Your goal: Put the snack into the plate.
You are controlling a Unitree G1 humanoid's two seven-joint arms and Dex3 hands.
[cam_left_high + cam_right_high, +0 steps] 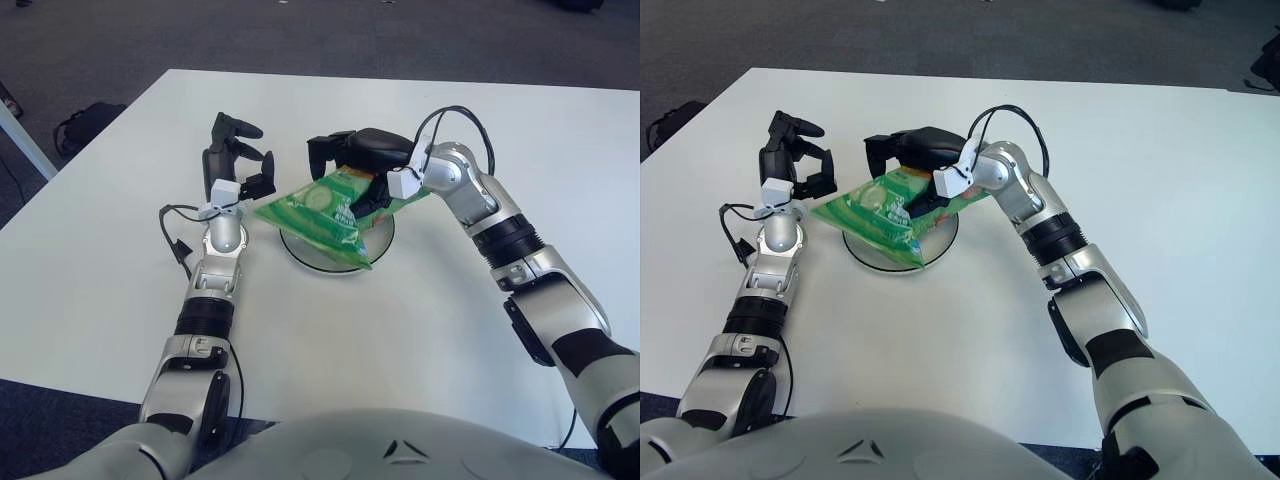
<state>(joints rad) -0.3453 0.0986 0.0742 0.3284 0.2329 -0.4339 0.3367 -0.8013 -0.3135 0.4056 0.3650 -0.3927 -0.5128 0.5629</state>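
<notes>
Over a white table (420,300), the robot's right hand (358,160) gripped a green snack bag (325,205) by its far end, fingers starting to open around the packet, and held it tilted above a shallow round plate (378,243). The bag's lower corner dipped toward the plate's near rim, though whether it touched could not be told. The plate appeared to hold nothing else; much of its dish was hidden beneath the bag. The left hand (235,160) stood upright just beside the plate's left side, fingers loosely spread and holding nothing, close to the bag's left corner. The placing step looked nearly done: what remained, by all appearances, was to lower the bag flat into the dish and let go, keeping its overhanging corner inside the rim.
</notes>
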